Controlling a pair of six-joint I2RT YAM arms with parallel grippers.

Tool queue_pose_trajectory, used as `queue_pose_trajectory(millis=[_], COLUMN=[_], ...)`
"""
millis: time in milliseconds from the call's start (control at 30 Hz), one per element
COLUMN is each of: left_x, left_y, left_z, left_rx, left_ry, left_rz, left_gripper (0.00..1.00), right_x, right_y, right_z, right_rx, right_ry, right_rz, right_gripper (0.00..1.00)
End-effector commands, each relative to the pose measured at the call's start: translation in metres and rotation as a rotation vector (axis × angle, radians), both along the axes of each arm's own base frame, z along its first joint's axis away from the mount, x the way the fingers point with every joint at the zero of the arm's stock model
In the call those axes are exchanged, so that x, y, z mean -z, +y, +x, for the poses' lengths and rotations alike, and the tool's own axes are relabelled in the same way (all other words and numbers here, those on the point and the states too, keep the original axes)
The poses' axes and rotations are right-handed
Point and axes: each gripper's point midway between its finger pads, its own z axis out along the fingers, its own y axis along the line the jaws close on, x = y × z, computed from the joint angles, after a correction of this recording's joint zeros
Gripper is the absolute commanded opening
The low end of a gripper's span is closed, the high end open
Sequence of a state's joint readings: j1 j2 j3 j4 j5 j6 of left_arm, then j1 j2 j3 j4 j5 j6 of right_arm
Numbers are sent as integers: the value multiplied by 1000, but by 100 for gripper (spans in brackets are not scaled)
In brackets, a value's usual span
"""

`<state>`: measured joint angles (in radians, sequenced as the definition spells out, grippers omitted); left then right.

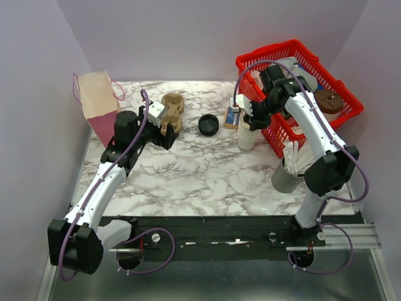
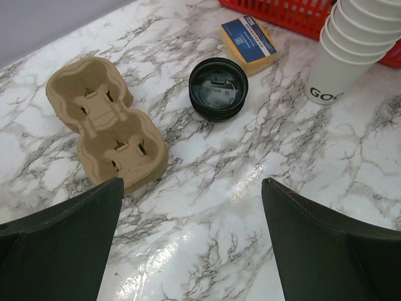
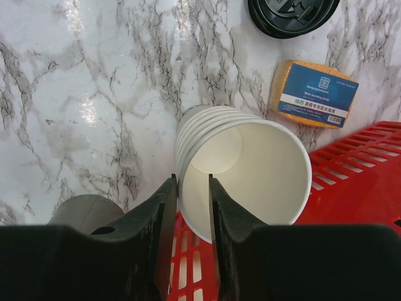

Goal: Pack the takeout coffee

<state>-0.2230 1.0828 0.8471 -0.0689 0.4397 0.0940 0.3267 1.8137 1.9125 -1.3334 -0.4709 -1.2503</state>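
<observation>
now right end effector (image 3: 193, 182) astride cup (image 3: 263, 164)

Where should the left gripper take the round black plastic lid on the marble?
By its outer rim, straight from above: the round black plastic lid lies flat on the marble table, with free space all round. The open left gripper probably spans it.

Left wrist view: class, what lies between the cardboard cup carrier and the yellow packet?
A round black lid, lying flat; the left wrist view shows it plainly.
</observation>
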Motion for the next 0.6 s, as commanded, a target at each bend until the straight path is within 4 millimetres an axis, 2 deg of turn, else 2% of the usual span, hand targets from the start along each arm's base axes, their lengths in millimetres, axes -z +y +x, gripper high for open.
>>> queue_pose_trajectory(millis=[0,367,567], left_x=[1,4,7], left_y=[-5,-5,-5], left_z=[-2,-2,-2], left_rx=[36,35,37], left_ry=[-22,-24,-22], left_rz=[2,5,6], left_gripper=[99,99,99], right_x=[11,13,14], right_y=[-11,-12,-13], right_z=[-29,-32,-33], right_rx=[-14,3,5], right_ry=[119,133,138], right_rz=[-61,-69,-77], right_gripper=[34,26,16])
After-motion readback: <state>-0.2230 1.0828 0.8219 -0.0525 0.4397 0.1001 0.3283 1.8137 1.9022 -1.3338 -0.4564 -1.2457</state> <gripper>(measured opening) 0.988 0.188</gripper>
